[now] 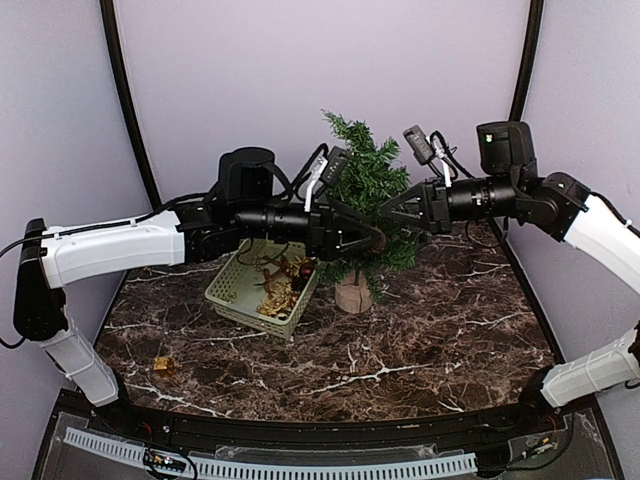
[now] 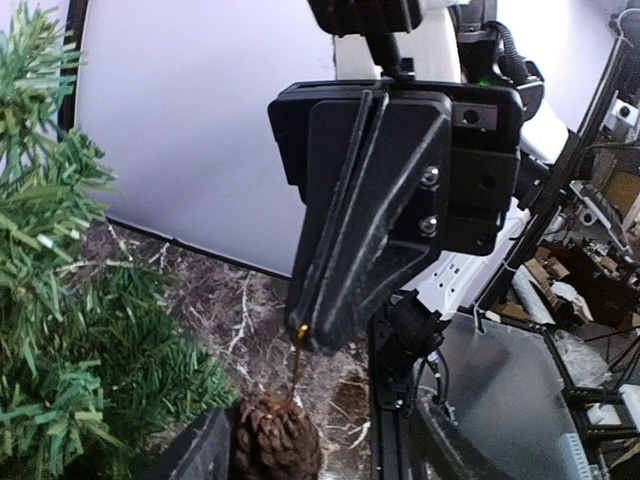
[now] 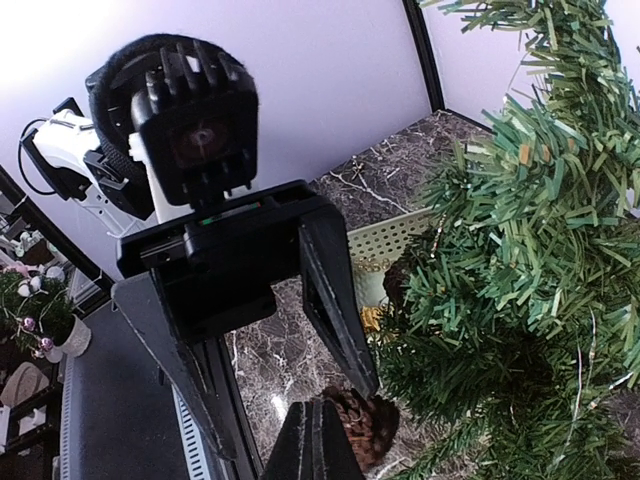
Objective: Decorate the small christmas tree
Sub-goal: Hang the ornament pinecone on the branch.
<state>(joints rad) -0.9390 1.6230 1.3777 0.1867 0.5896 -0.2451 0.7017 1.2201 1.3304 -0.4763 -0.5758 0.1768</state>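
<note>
right fingers closed on pinecone loop, pinecone hanging | left fingers open beside it | tree upright on worktop, branches just beside pinecone, right arm nearer

It was a robotics lab — a marble-patterned table enclosed by pale backdrop panels, with a clutter of boxes and cables beyond.

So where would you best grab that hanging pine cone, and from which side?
Probably by the thin gold loop at its top, pinched above the pine cone, as the shut right gripper has it. It hangs below, round and scaly, so a grip could slip. Come from the side away from the branches of the small christmas tree.
</note>
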